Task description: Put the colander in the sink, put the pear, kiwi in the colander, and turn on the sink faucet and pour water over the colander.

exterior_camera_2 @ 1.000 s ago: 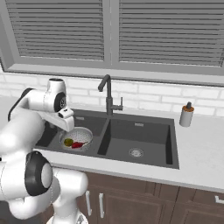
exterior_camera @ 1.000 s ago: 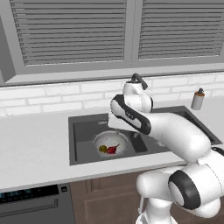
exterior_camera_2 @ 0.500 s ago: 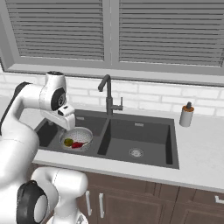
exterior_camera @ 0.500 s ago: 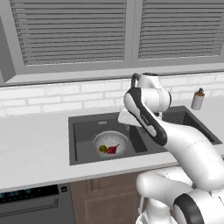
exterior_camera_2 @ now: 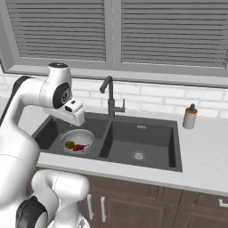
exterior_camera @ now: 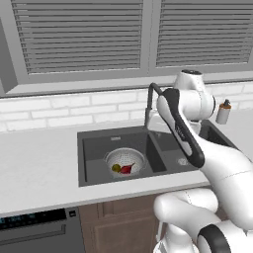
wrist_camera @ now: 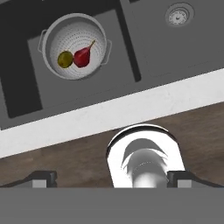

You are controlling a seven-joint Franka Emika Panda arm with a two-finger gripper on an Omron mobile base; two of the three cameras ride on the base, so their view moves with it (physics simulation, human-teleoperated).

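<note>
Already the pear (wrist_camera: 82, 56) and kiwi (wrist_camera: 65, 59) lie touching in the colander (wrist_camera: 75, 47), upper left of the hand view, in the sink (exterior_camera_2: 147, 136), so the empty gripper (wrist_camera: 111, 178), jaws apart, risks mis-hitting the sink faucet (exterior_camera_2: 109, 95) lever.

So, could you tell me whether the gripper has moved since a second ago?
Yes: the gripper has risen away from the colander in the sink.

colander (wrist_camera: 75, 46): one, at 11 o'clock in the hand view
pear (wrist_camera: 82, 56): one
kiwi (wrist_camera: 65, 59): one
sink (exterior_camera_2: 147, 129): one, two basins
drains (exterior_camera_2: 138, 155): one visible
sink faucet (exterior_camera_2: 109, 95): one
soap bottle (exterior_camera_2: 190, 117): one
</note>
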